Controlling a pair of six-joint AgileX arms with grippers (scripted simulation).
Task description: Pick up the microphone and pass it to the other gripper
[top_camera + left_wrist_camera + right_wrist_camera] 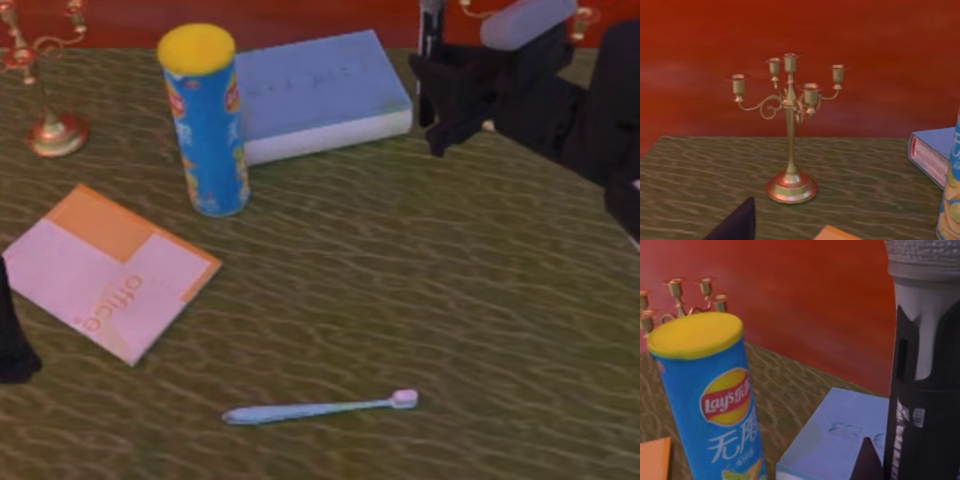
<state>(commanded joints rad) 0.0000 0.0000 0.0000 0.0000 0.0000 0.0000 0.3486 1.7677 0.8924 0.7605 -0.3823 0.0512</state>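
In the right wrist view alone, the microphone stands close up, right gripper fingers gripping it.

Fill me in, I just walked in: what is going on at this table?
The right pincer, raised over the table's far right near the blue book, holds the microphone upright. The left arm sits parked at the left edge, so no handover is happening yet. A chip can, candlestick, booklet and toothbrush lie untouched.

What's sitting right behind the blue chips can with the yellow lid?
Behind the blue chips can lies a flat light-blue book, on the olive table. The can hides the book's near-left corner.
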